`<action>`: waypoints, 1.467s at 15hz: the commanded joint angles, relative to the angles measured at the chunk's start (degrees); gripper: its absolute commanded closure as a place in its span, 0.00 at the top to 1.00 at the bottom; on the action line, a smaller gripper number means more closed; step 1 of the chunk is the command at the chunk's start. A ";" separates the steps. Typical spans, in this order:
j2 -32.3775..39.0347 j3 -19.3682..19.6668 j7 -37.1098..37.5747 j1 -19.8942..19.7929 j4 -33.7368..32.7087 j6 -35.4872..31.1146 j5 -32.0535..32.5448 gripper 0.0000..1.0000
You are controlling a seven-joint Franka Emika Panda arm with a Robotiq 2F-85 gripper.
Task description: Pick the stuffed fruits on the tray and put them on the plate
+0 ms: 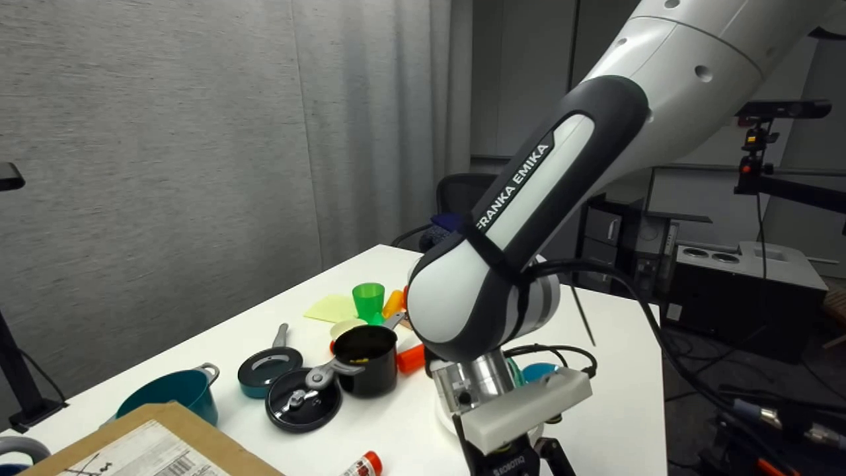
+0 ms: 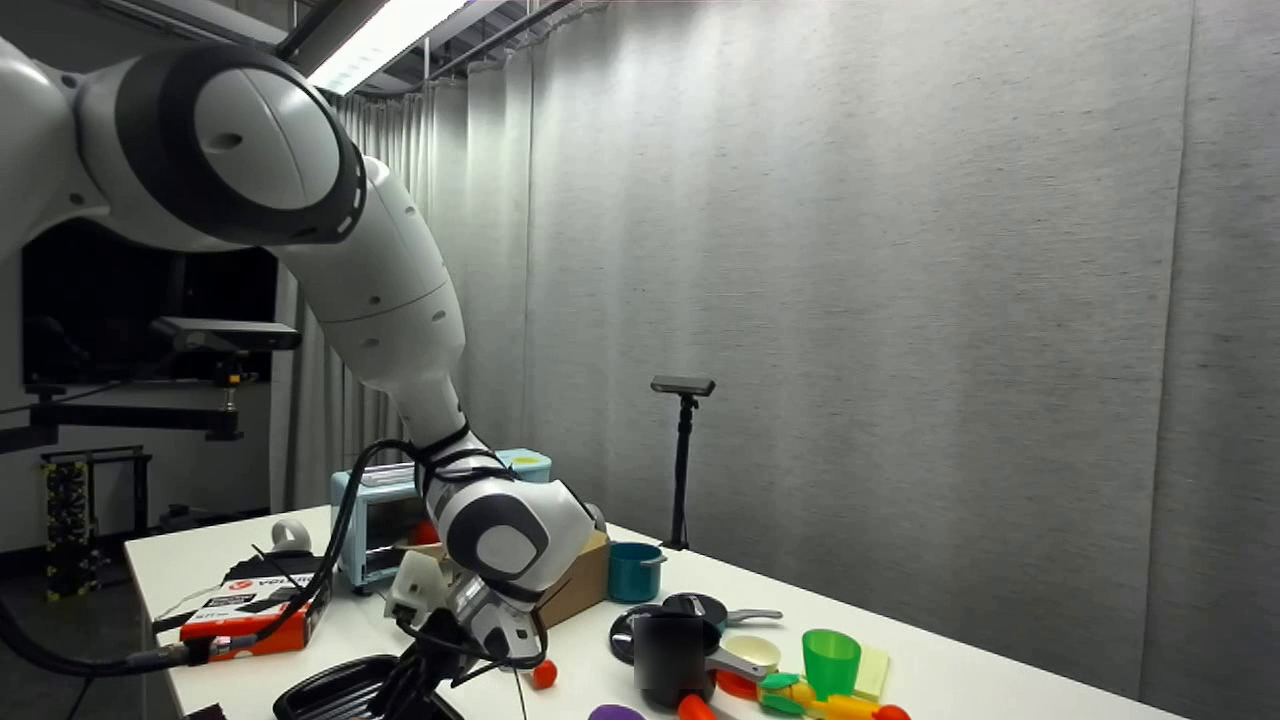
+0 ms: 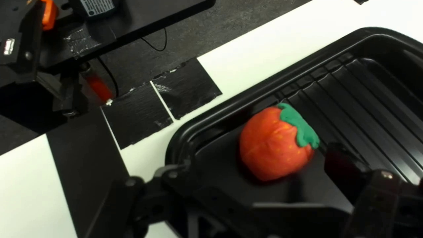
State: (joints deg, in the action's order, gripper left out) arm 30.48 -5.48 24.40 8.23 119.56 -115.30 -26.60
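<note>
The hand (image 3: 259,158) hangs over the black tray (image 3: 357,89) with the plush strawberry (image 3: 276,145) showing between its fingers in the wrist view, nearer the finger on the right there — so a small shift that way may centre it. The strawberry rests in the tray, leafy end toward the ridged part (its depth below the fingertips is hard to judge). The hand is spread wide — empty, a gap showing either side.

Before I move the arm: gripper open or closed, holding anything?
Gripper: open, holding nothing; the red-orange stuffed strawberry lies ungripped in the black tray.
</note>
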 commanded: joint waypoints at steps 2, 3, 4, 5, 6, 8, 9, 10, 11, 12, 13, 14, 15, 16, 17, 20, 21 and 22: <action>0.83 -0.02 -1.15 0.72 0.15 -1.34 0.45 0.91; 0.96 -0.10 -1.18 0.86 0.20 -1.52 0.43 0.69; 0.99 -0.07 -1.17 0.90 0.24 -1.56 0.50 0.67; 0.94 -0.07 -1.22 0.90 0.29 -1.54 0.51 0.64; 0.88 -0.01 -1.30 0.86 0.33 -1.48 0.61 0.57; 1.17 -0.20 -1.06 1.14 0.22 -1.73 0.48 0.41; 1.25 -0.24 -1.00 1.21 0.18 -1.78 0.46 0.32; 1.25 -0.23 -1.02 1.24 0.17 -1.87 0.51 0.25; 1.13 -0.17 -0.94 1.30 0.11 -2.17 0.56 0.17; 0.66 0.11 -0.83 1.37 0.00 -2.58 0.98 0.11; 0.11 0.62 -0.18 1.76 0.07 -4.52 1.66 0.05; -0.40 1.06 0.21 1.76 -0.13 -5.48 2.36 0.02; -1.24 1.62 0.76 1.60 -0.40 -6.54 2.97 0.05; -2.06 1.95 1.01 1.28 -0.54 -7.56 3.34 0.04; -2.93 2.46 1.78 1.18 -0.80 -8.65 3.92 0.02; -5.76 5.08 5.14 0.83 -1.82 -8.06 7.59 0.04; -6.90 5.84 6.35 0.75 -1.93 -6.57 8.94 0.04; -7.99 6.41 7.22 0.40 -1.85 -6.57 9.92 0.04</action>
State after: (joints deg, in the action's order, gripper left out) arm 26.10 -1.61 28.42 9.14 117.85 -123.17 -20.89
